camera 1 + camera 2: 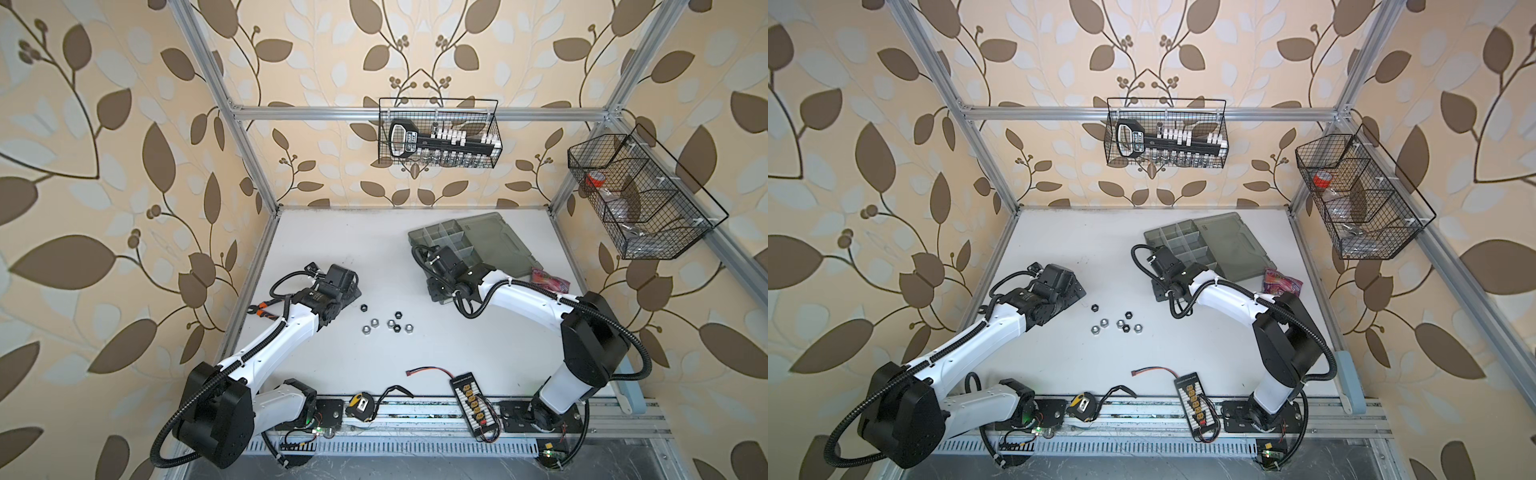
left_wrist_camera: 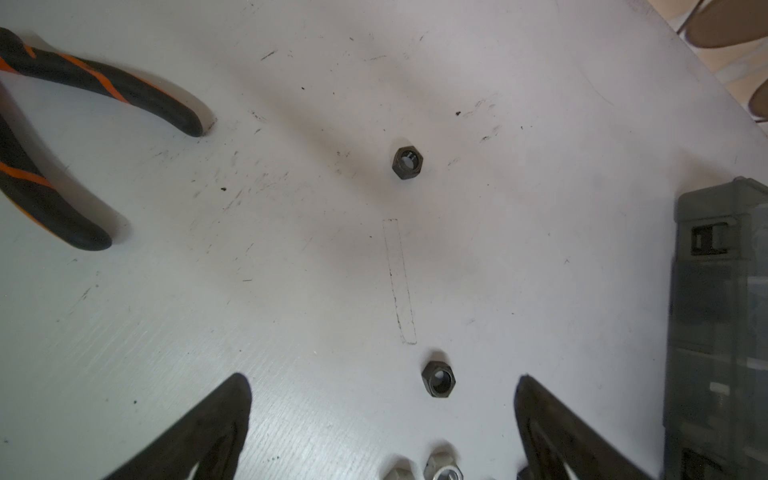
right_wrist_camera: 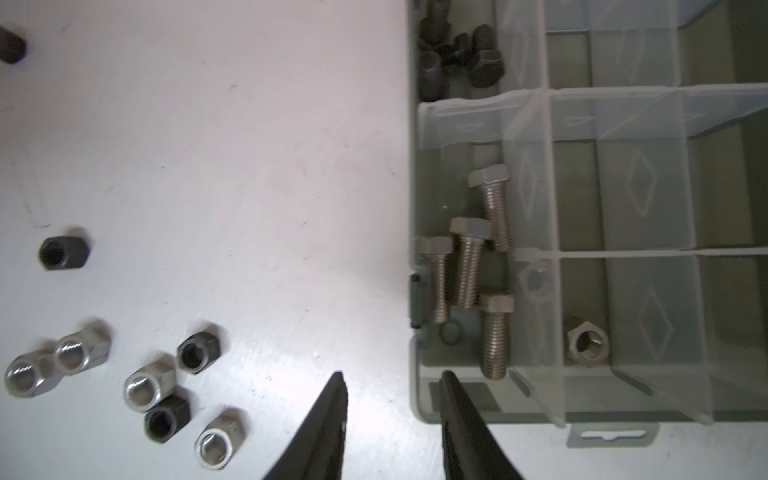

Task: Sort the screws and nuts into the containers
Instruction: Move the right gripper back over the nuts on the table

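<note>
Several loose nuts (image 1: 390, 323), silver and black, lie in a cluster mid-table in both top views. The grey organizer case (image 1: 498, 241) lies open at the back right. One of its containers holds several silver screws (image 3: 469, 262), another holds black screws (image 3: 457, 45), and a third holds a silver nut (image 3: 588, 343). My right gripper (image 3: 394, 378) hangs open and empty over the case's near corner, one finger over the table and one over the case rim. My left gripper (image 2: 383, 386) stands wide open above the table, with a black nut (image 2: 438, 379) lying between its fingers, untouched. A second black nut (image 2: 407, 163) lies further off.
Orange-black pliers (image 2: 83, 104) lie at the left table edge. A pink packet (image 1: 548, 280) sits right of the case. A tape measure (image 1: 359, 403), a cable and a connector board (image 1: 471, 399) line the front edge. Wire baskets (image 1: 440, 133) (image 1: 636, 199) hang on the frame.
</note>
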### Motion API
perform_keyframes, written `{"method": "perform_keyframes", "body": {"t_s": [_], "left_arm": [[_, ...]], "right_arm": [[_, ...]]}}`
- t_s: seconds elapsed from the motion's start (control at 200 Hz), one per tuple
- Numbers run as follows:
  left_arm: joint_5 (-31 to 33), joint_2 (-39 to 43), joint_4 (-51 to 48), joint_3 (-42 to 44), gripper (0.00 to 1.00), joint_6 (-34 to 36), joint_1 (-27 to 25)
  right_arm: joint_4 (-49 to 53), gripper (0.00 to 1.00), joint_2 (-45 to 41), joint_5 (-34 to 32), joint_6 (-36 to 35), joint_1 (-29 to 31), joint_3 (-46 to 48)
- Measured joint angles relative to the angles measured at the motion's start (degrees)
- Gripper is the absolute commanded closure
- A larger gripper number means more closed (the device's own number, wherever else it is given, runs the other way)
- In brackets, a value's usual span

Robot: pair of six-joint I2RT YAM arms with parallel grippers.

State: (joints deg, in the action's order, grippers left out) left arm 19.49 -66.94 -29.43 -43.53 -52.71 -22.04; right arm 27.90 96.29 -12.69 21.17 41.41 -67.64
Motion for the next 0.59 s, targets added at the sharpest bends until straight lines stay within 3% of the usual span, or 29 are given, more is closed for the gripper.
{"method": "perform_keyframes", "body": {"t_s": [0.26,0.595], "left_arm": [[0.00,-0.09,0.00,0.00,0.01,0.00,0.00],[0.00,-0.09,0.00,0.00,0.01,-0.02,0.00]], "right_arm": [[1.14,0.57,1.68,0.52,1.16,7.98,-0.11],[1.73,0.52,5.92,3.04,2.01,12.52,-0.11]]}}
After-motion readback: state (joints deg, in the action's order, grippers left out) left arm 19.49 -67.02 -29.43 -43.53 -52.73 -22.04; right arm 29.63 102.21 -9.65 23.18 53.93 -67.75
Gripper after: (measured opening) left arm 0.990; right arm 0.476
